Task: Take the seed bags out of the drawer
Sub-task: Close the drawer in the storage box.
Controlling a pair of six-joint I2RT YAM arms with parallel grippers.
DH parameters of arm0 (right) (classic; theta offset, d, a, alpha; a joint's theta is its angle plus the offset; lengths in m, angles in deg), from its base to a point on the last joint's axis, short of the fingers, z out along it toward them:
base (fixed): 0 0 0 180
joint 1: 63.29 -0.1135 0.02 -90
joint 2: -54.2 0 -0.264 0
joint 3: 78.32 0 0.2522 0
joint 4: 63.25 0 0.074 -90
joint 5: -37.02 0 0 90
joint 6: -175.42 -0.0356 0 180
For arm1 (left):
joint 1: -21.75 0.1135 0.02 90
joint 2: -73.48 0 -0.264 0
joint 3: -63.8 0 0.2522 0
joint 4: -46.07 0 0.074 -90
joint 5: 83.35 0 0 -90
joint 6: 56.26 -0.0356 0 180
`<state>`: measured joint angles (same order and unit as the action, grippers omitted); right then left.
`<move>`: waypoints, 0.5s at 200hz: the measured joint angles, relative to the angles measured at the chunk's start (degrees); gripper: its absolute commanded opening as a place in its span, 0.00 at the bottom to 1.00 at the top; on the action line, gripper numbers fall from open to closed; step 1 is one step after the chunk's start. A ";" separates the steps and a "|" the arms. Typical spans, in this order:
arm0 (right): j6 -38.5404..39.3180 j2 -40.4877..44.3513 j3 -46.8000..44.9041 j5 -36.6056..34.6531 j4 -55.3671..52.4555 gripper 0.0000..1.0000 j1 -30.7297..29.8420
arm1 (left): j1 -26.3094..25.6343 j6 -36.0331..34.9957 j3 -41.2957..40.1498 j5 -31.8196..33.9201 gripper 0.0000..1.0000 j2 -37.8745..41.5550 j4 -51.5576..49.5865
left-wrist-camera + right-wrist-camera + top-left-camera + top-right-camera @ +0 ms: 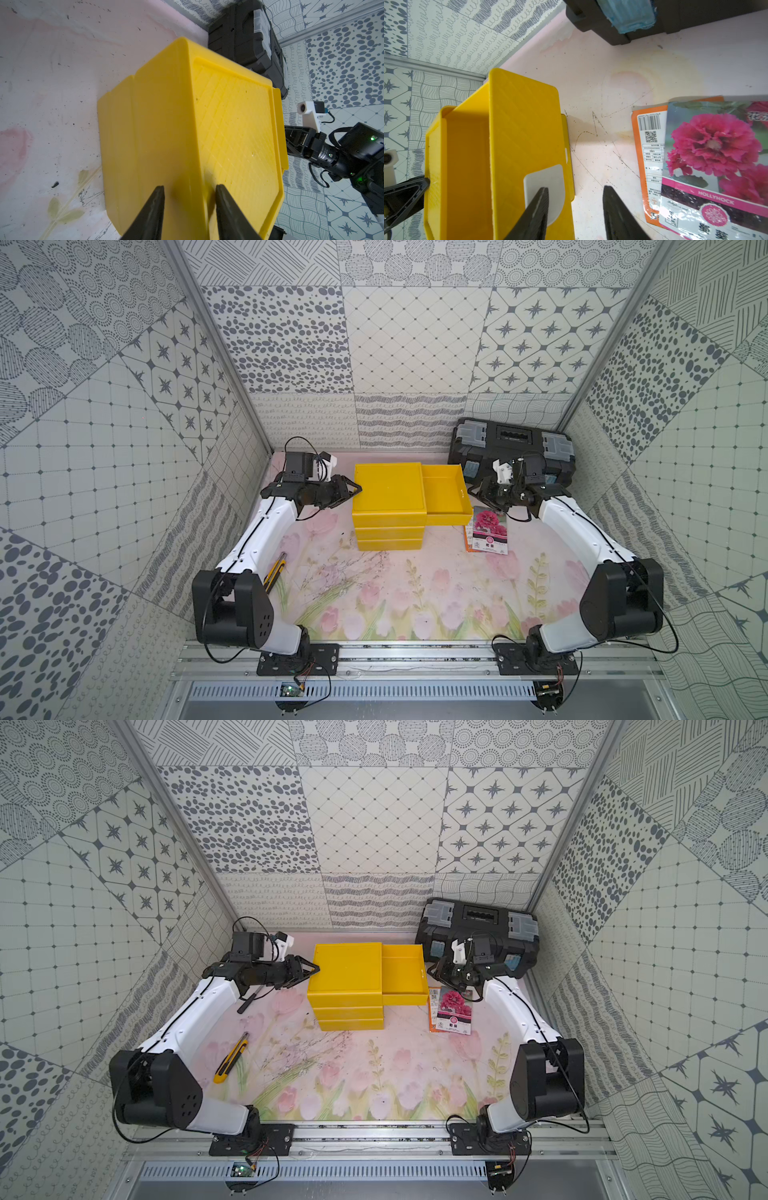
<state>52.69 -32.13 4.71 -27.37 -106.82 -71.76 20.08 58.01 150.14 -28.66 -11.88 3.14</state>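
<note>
Body: left arm [270, 526] and right arm [577, 531] wear glossy white shells with bulky black joint housings [232, 610]. Thin black cables loop along each. Black base plates [297, 659], screws showing, small coloured wires below. White camera bracket [326, 466] at each wrist. On left gripper [190, 186] and right gripper [576, 188], matte black fingers [533, 214] taper to points. Green lights [373, 137] on right arm.

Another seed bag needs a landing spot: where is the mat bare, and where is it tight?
Widest bare mat: the front, from the cube to the near edge. The knife borders it on the left. Tight: right rear, where drawer, seed bags, right fingers and toolbox crowd together.
</note>
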 measured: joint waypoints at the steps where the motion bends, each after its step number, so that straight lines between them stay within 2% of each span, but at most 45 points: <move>1: -0.11 0.00 0.00 0.04 0.09 0.48 -0.11 | 0.00 0.00 0.00 0.00 0.43 0.00 0.00; 100: -6.56 -4.13 0.00 4.28 8.31 0.48 -8.24 | 0.00 0.00 0.00 0.00 0.43 0.00 0.00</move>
<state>46.14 -36.26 4.71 -23.09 -98.51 -80.00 20.08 58.01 150.14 -28.66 -11.88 3.14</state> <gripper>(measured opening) 0.483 0.427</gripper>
